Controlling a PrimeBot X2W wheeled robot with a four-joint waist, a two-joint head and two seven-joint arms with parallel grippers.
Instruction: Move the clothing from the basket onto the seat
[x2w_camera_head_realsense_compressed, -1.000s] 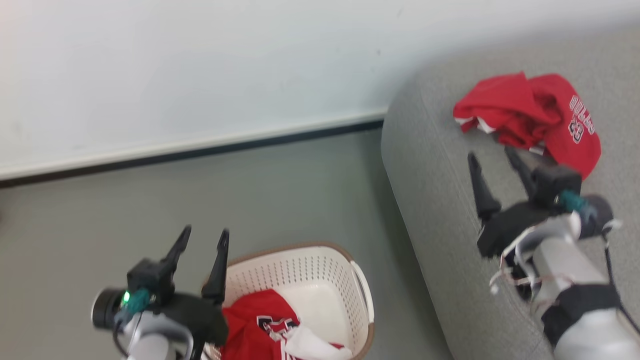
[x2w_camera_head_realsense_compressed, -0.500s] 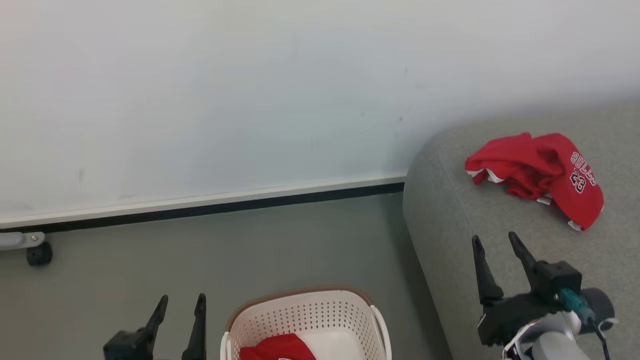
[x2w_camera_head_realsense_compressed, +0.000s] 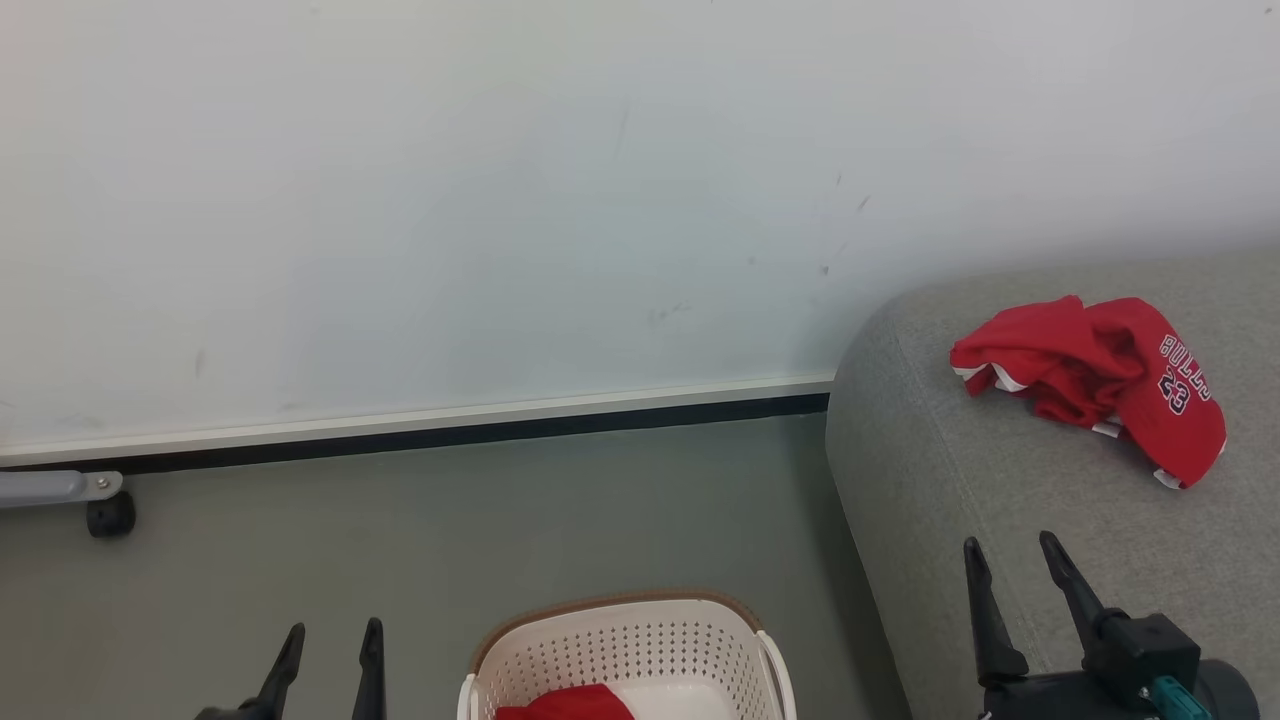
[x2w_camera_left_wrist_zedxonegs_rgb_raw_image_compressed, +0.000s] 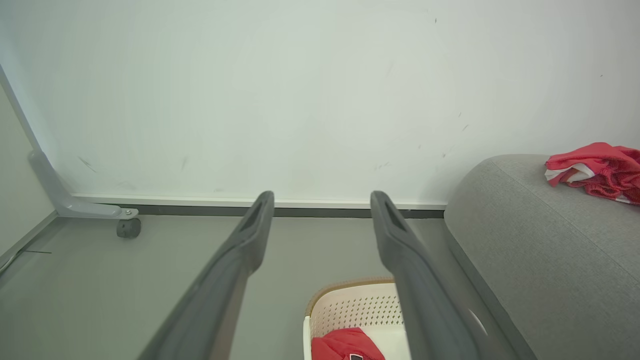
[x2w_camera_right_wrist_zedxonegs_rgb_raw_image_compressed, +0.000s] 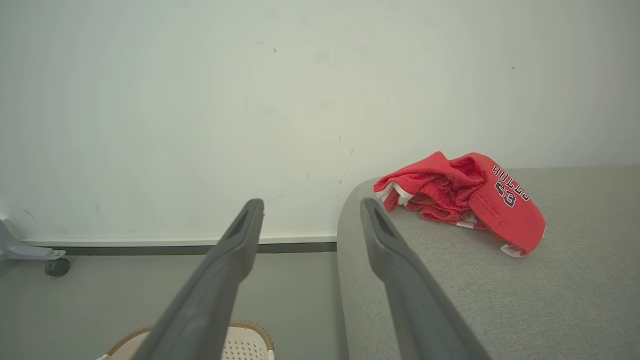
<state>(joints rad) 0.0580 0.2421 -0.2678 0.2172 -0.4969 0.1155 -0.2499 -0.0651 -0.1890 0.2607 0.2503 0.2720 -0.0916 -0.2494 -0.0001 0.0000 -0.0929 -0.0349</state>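
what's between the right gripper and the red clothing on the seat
Just bare grey seat fabric between the right gripper and the clothing, seen in the head view.

A grey fabric sofa (x2w_camera_head_realsense_compressed: 1000, 480) fills the right side, its rounded end close to the white wall (x2w_camera_head_realsense_compressed: 500, 200). On its seat lies a crumpled red garment (x2w_camera_head_realsense_compressed: 1095, 375) with white trim and the dark lettering "BULLS 23". On the grey floor (x2w_camera_head_realsense_compressed: 450, 520) at the bottom edge stands a cream perforated laundry basket (x2w_camera_head_realsense_compressed: 640, 650) with a brown rim, and a bit of red cloth (x2w_camera_head_realsense_compressed: 570, 705) lies inside it. The left gripper (x2w_camera_head_realsense_compressed: 335, 628) rises just left of the basket and the right gripper (x2w_camera_head_realsense_compressed: 1007, 542) is over the sofa's front, each with its fingers spread and nothing between them. A black caster (x2w_camera_head_realsense_compressed: 110, 515) on a grey leg sits by the baseboard at far left.
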